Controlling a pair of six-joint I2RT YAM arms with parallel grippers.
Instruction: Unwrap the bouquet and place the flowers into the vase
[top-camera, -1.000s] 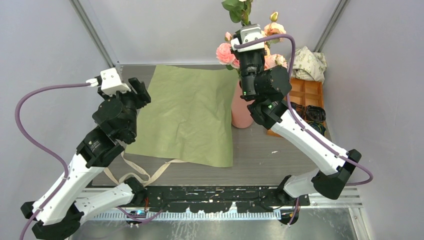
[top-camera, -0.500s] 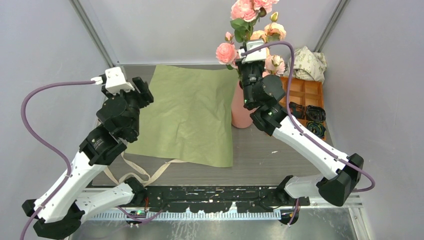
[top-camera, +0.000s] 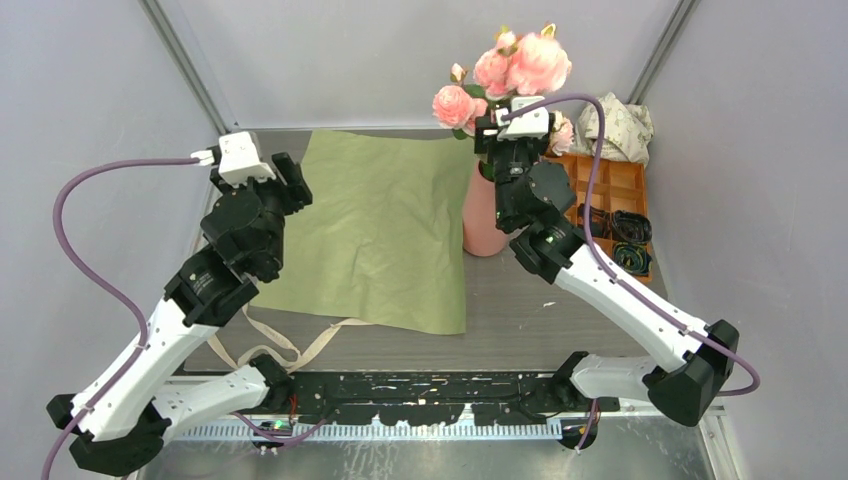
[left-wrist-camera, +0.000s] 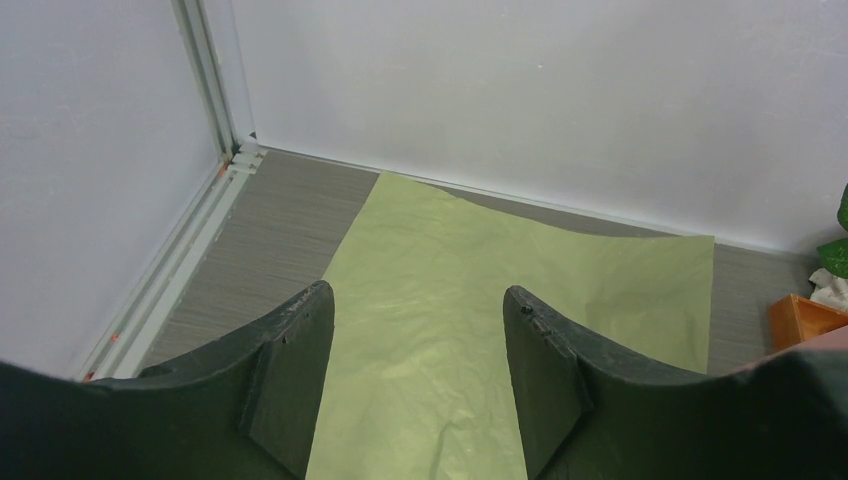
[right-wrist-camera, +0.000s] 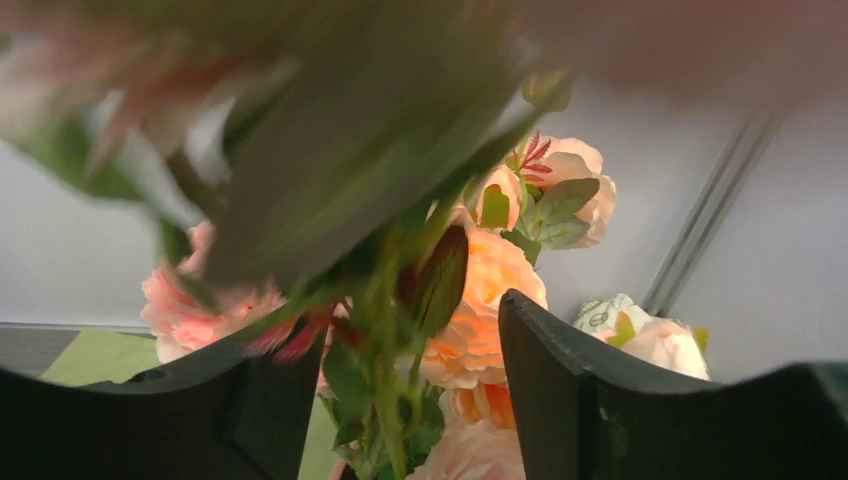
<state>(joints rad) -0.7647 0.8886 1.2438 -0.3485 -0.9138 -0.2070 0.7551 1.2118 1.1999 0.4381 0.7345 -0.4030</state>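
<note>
The bouquet paper (top-camera: 380, 230) lay spread flat, olive-green side up, directly beneath and ahead of the left gripper (left-wrist-camera: 418, 295). That gripper's jaws stood apart with nothing between them, and only the sheet and a strip of the table (left-wrist-camera: 270, 220) showed through the gap. Back toward the arm bases from that gripper, a beige ribbon (top-camera: 290, 345) trailed loose from under the paper's near edge, with part of it covered by the left arm.

The paper's right edge ran up to the vase (top-camera: 482, 228), a salmon-pink cylinder standing upright just below the right gripper (right-wrist-camera: 412, 315). That arm's wrist hid the vase's mouth in the top view. The flowers (top-camera: 512, 72) rose above and beyond this gripper, pink and peach heads bunched together. Their stems dropped toward the vase, but the arm covered where they ended.

In the right wrist view the fingers (right-wrist-camera: 560, 400) were parted. Green stems and a dark leaf ran up between them and seemed to touch neither pad, though the nearest blooms were smeared by blur.

To the right of this gripper sat an orange tray (top-camera: 612, 185), partly hidden by the forearm and holding dark coiled items too small to identify. Beyond it lay crumpled printed paper (top-camera: 620, 125).
</note>
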